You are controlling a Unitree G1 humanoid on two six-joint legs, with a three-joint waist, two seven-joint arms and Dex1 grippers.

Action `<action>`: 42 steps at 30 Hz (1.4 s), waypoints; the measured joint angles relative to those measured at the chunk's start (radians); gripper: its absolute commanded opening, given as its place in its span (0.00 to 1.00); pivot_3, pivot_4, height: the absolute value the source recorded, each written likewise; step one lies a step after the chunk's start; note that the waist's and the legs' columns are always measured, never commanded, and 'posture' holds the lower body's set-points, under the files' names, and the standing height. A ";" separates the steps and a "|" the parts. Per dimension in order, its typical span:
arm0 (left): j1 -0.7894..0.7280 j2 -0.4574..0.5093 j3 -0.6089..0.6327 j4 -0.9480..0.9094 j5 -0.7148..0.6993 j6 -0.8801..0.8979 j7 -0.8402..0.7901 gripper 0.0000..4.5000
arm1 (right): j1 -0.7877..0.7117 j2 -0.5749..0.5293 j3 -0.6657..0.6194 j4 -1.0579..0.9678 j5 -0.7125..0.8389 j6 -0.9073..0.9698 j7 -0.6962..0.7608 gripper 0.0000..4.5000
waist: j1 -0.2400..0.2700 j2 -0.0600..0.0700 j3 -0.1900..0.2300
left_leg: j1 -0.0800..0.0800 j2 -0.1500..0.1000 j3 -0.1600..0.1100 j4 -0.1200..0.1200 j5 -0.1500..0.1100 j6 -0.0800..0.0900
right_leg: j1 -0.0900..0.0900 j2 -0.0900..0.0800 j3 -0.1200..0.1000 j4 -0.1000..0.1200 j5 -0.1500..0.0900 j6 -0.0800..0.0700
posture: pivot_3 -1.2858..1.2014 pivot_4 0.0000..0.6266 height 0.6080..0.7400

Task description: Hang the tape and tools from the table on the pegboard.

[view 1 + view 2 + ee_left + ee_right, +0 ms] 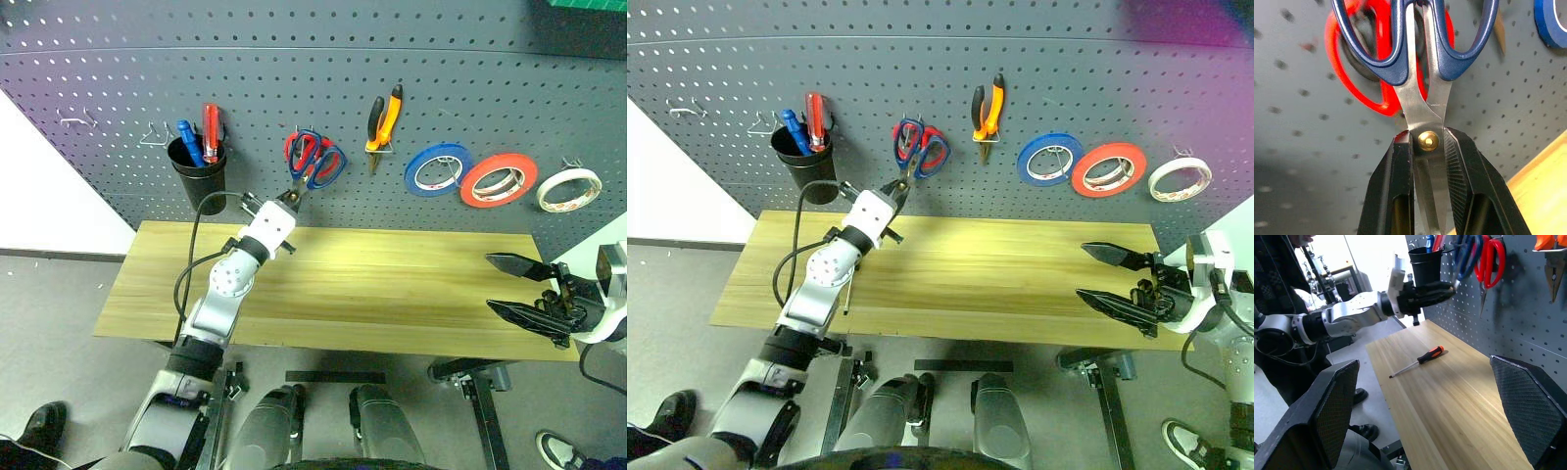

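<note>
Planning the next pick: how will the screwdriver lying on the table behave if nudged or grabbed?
The screwdriver looks rigid, with a slim metal shaft, so probably no flex. Its rounded orange-and-black handle may let it roll on the smooth table. Lying flat, it could be fiddly to pinch.

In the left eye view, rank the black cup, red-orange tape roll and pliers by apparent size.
1. black cup
2. red-orange tape roll
3. pliers
Cup and red-orange roll look close, so their order is unsure.
</note>
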 measured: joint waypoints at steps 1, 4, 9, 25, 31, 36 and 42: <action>-0.020 0.000 0.003 0.032 -0.001 -0.002 0.003 0.40 | 0.000 0.000 0.001 0.000 0.000 0.000 -0.001 1.00 | -0.001 0.000 0.000 | 0.000 0.000 0.000 0.000 0.000 0.000 | 0.000 0.000 0.000 0.000 0.000 0.000 | 0.43 0.25 1.00; -0.048 -0.002 0.011 0.093 -0.004 -0.014 0.017 0.61 | 0.001 0.000 0.008 -0.001 0.000 0.000 -0.004 1.00 | -0.005 0.000 0.000 | 0.000 0.000 0.000 0.000 0.000 0.000 | 0.000 0.000 0.000 0.000 0.000 0.000 | 0.43 0.25 1.00; -0.034 -0.008 0.015 0.110 -0.023 -0.019 0.017 0.98 | 0.001 0.001 0.008 -0.007 0.000 0.000 -0.010 1.00 | -0.004 0.000 0.000 | 0.000 0.000 0.000 0.000 0.000 0.000 | 0.000 0.000 0.000 0.000 0.000 0.000 | 0.43 0.25 1.00; 0.207 0.061 0.069 -0.133 -0.095 0.132 -0.064 0.99 | -0.032 0.026 0.066 -0.019 -0.011 -0.033 0.014 1.00 | -0.018 0.002 -0.002 | 0.002 0.000 0.001 0.002 0.000 0.000 | 0.001 0.000 0.001 0.003 0.000 0.000 | 0.45 0.24 1.00; 0.272 0.075 0.137 -0.096 -0.147 0.264 -0.060 0.99 | -0.043 0.036 0.107 -0.040 -0.020 -0.061 0.030 1.00 | -0.019 0.004 -0.006 | 0.002 0.000 0.001 0.003 0.000 0.000 | 0.001 0.000 0.001 0.003 0.000 0.000 | 0.45 0.23 1.00; 0.276 0.054 0.218 -0.051 -0.218 0.400 -0.019 0.99 | -0.060 0.038 0.125 -0.040 -0.029 -0.061 0.029 1.00 | -0.015 0.004 -0.007 | 0.002 0.000 0.000 0.004 -0.002 -0.001 | 0.002 0.000 0.001 0.004 0.000 0.000 | 0.45 0.23 1.00; 0.215 0.042 0.281 -0.041 -0.251 0.527 0.057 0.99 | -0.066 0.038 0.141 -0.040 -0.039 -0.061 0.029 1.00 | -0.001 0.004 -0.007 | 0.002 0.000 0.001 0.007 -0.003 -0.001 | 0.002 0.000 0.001 0.005 0.000 0.001 | 0.45 0.23 1.00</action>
